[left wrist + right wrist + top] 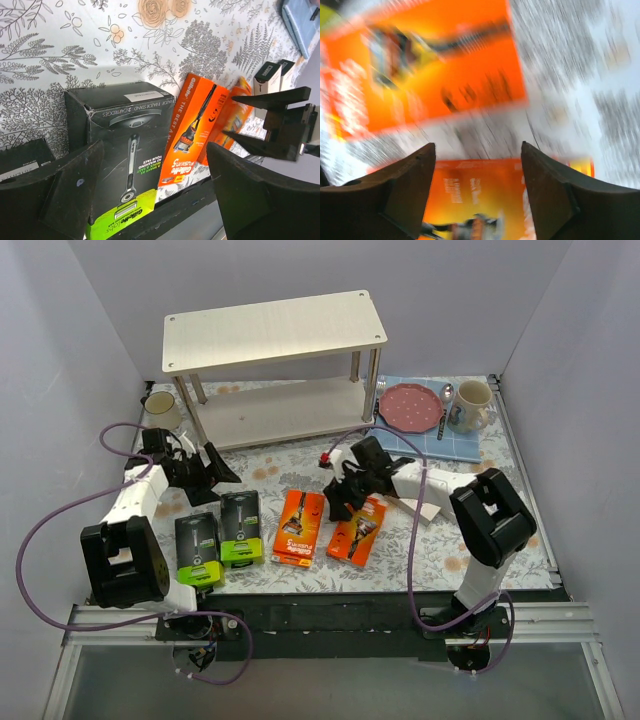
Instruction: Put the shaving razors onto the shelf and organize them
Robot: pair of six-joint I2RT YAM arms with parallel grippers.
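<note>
Hovering over the right-hand orange pack (358, 530), the right gripper (340, 505) is seen with its fingers spread and nothing pinched. Its wrist view is blurred, so contact has probably not been made, though this cannot be settled. The left gripper (213, 483) is likewise spread and empty, just beyond the black-and-green packs (241, 527). Four razor packs are laid in a row at the near side of the bench (290, 460). No pack is seen on the shelf (275, 330) at the far side. A first pick is judged to be in hand: the fingers must be lowered astride the pack's edges and closed before any lift. The bench is covered by a flower-printed cloth and enclosed by plain pale walls.
</note>
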